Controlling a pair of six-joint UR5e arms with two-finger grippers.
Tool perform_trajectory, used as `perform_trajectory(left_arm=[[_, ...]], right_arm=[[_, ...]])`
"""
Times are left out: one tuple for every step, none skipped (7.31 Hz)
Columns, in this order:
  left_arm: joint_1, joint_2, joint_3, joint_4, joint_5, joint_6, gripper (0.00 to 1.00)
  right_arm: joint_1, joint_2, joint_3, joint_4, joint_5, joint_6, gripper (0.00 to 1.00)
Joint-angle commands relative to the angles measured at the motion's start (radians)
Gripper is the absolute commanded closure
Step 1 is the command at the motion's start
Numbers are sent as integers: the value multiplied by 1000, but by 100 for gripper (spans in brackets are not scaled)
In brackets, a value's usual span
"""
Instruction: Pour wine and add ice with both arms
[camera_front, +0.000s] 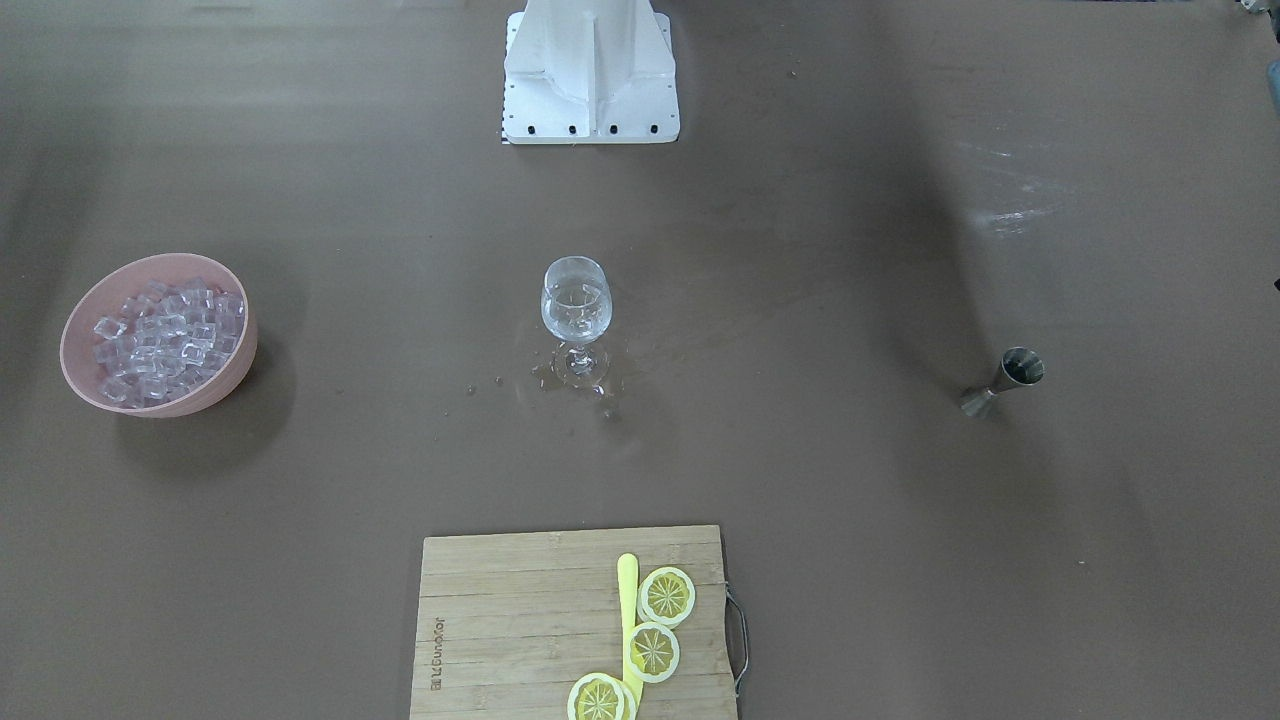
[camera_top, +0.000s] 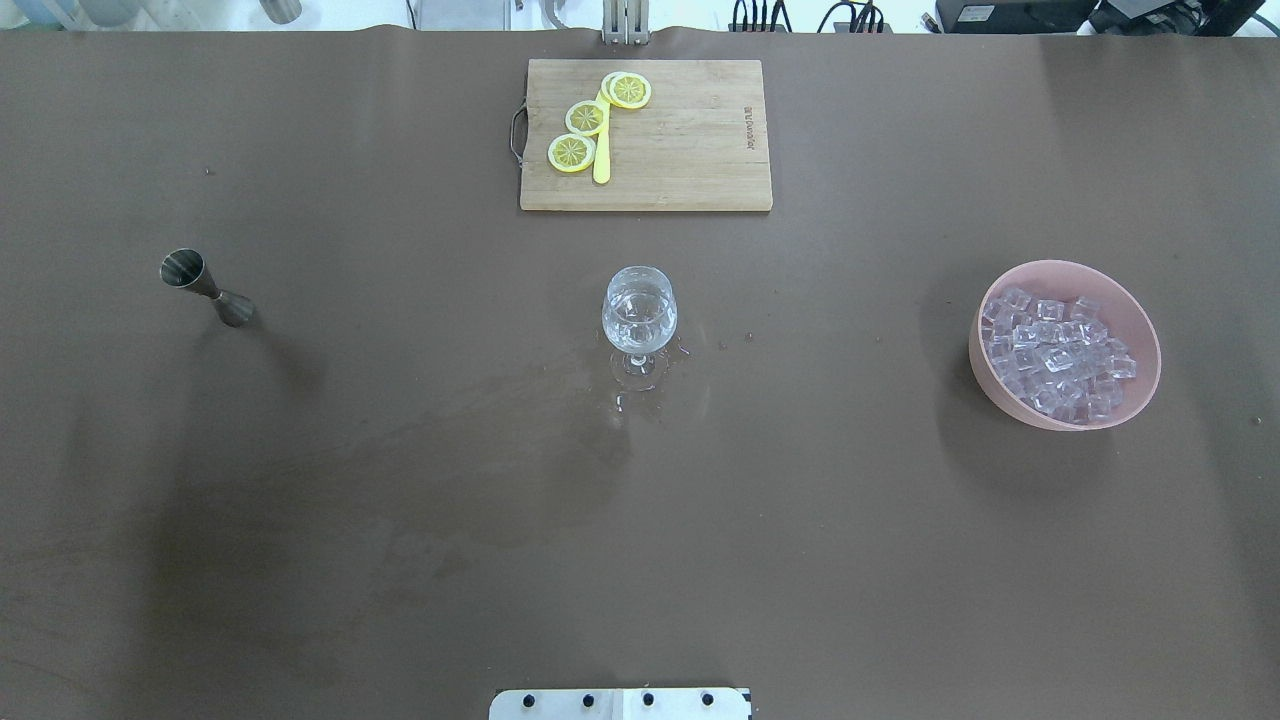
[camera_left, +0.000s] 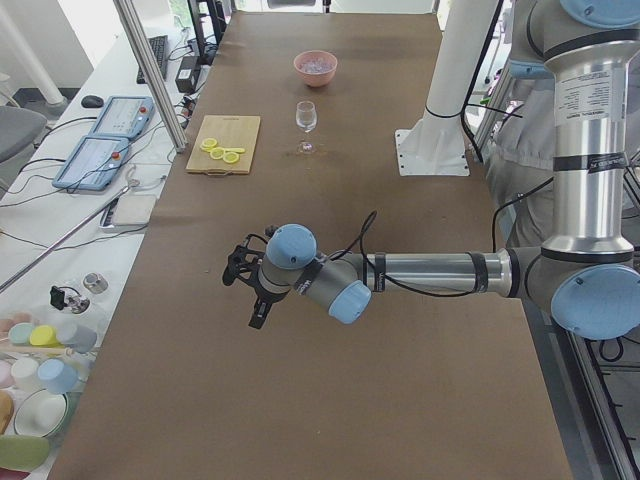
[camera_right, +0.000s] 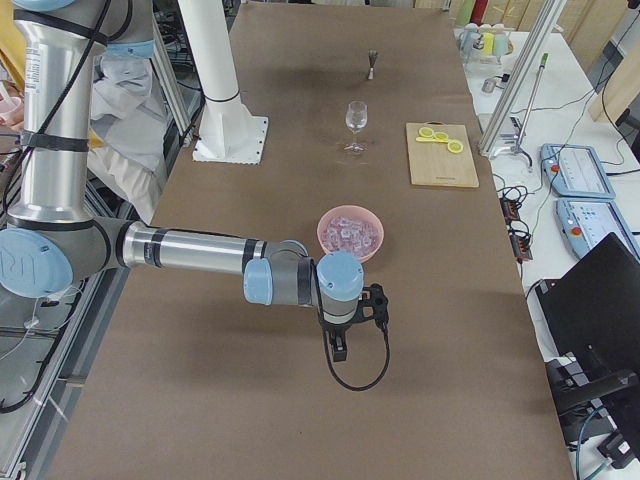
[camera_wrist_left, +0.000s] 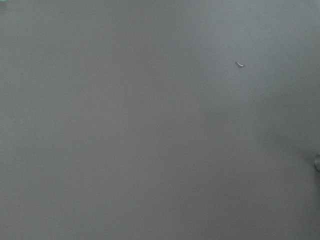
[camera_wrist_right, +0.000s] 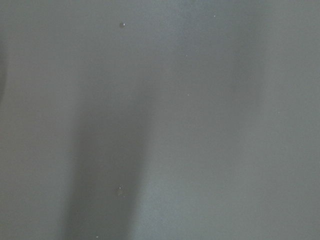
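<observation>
My left pincer (camera_left: 256, 318) hangs over the bare brown table (camera_front: 850, 500) at the centre left of the left side view, at the end of my outstretched left arm (camera_left: 430, 272); my right pincer (camera_right: 340, 350) hangs likewise just below the centre of the right side view, near the pink bowl (camera_front: 238, 370). Both are wide open, and I see nothing held in them. The wine (camera_front: 575, 312) sits in the stemmed glass (camera_front: 576, 300) at the centre of the front view, upright, with wet spots around its foot. The ice (camera_front: 165, 340) lies heaped in the bowl at the left of that view. A metal measuring cup (camera_front: 1005, 380) stands at the right, well apart. A wooden cutting board (camera_front: 500, 620) with lemon slices (camera_front: 666, 596) lies at the bottom centre.
</observation>
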Motion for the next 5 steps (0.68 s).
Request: perform_trajectory(left_arm=[[1,-4,-3,-2,-1,0,2],[3,-5,-3,-2,-1,2,2],[7,-7,-3,-5,-1,3,2],[9,-8,5,-57,8,8,2],[10,-40,51,-138,2,3,2]], right_arm=[[0,0,2,0,0,1,0],[0,3,2,0,0,1,0],[0,5,2,0,0,1,0],[0,5,2,0,0,0,0],[0,9,6,2,1,3,0]])
